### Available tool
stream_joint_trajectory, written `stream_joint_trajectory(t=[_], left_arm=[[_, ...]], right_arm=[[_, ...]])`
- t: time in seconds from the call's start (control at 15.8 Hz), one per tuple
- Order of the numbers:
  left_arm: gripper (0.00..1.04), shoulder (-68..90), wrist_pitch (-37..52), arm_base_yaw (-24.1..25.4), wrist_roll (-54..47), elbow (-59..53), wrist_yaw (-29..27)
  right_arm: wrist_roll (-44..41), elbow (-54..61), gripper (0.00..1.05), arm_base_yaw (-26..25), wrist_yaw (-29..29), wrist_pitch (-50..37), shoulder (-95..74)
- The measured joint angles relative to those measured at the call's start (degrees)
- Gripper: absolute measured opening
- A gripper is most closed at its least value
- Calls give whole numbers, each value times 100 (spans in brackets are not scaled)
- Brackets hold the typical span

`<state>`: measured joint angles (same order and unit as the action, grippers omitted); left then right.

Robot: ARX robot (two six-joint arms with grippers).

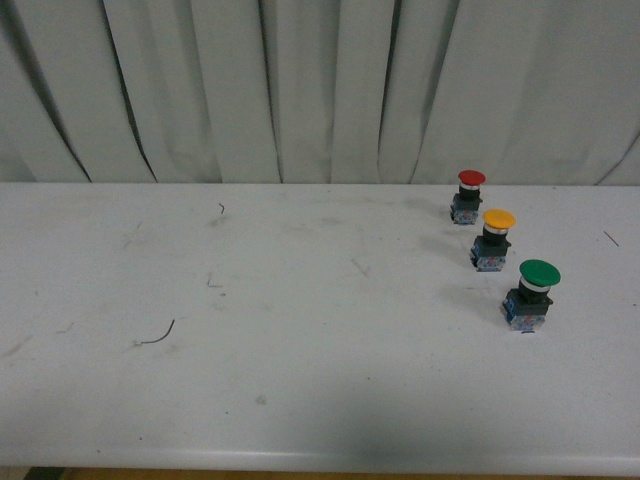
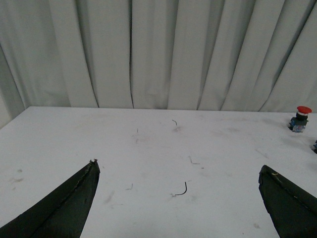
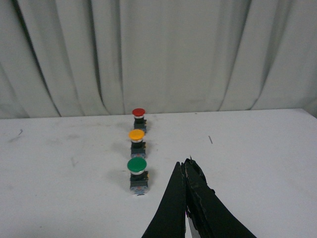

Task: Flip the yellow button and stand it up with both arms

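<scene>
The left gripper point(image 2: 178, 198) is spread wide over bare table point(image 1: 300, 330), holding nothing; the right gripper point(image 3: 185, 166) has its fingers pressed together, empty too. The yellow button point(image 1: 493, 238) stands upright (cap on top) toward three o'clock in the front view, between the red button point(image 1: 468, 194) at its eleven o'clock and the green button point(image 1: 531, 292) at its five.

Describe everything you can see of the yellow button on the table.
The yellow button has a round yellow-orange mushroom cap, a black collar and a blue-grey blocky base. It stands upright, cap up, on the white table, the middle one of a row of three, between the red button behind and the green button in front. Nothing touches it.
</scene>
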<state>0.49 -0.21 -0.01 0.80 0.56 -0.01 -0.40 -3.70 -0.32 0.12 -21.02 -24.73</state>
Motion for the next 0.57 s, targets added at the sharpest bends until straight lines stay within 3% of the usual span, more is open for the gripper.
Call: stream_joint_trajectory(t=[0.57], left_arm=[[98, 0, 0, 0, 0, 0, 0]], right_arm=[[0, 306, 2, 31, -9, 697, 1086]])
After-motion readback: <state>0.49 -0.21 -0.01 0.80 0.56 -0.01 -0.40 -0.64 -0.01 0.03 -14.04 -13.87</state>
